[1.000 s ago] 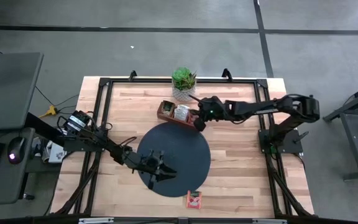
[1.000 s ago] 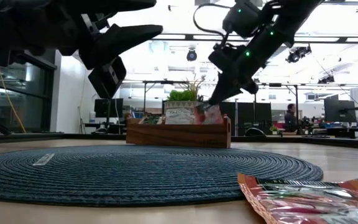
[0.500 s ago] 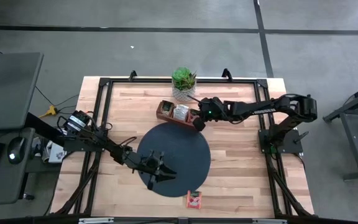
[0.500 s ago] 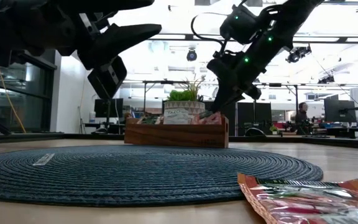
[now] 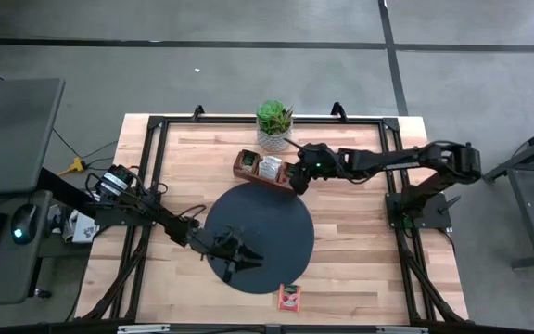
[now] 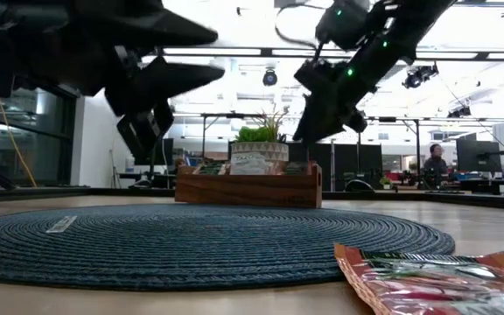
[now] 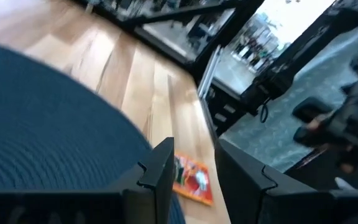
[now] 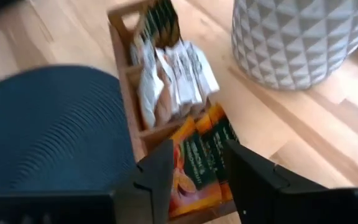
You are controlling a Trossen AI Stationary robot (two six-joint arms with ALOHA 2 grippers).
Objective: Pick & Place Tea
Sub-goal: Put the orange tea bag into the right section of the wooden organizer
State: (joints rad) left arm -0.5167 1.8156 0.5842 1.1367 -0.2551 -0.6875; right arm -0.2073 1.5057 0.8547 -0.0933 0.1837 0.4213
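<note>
My right gripper (image 5: 294,183) (image 8: 197,155) hangs open just above the right end of the brown wooden tray (image 5: 265,169) (image 6: 250,186). Orange-red tea sachets (image 8: 199,177) stand in that end compartment below its fingers, apart from them. White sachets (image 8: 174,78) fill the middle compartment and dark ones (image 8: 160,22) the far one. One more orange-red sachet (image 5: 288,296) (image 6: 436,280) (image 7: 191,182) lies flat on the wood near the front edge. My left gripper (image 5: 244,255) (image 7: 194,155) hovers open and empty over the near-left part of the dark round mat (image 5: 258,232).
A potted plant in a white faceted pot (image 5: 273,125) (image 8: 297,37) stands right behind the tray. A thin white strip (image 6: 61,224) lies on the mat. Black frame rails (image 5: 146,186) run along the table's sides. Bare wood lies to the right of the mat.
My right gripper has lowered an orange-red sachet into the tray's right end compartment, opened and let it go, then risen a little. The sachet, which stuck up above the tray, now sits down inside it. My left gripper has tipped slightly toward level over the mat.
</note>
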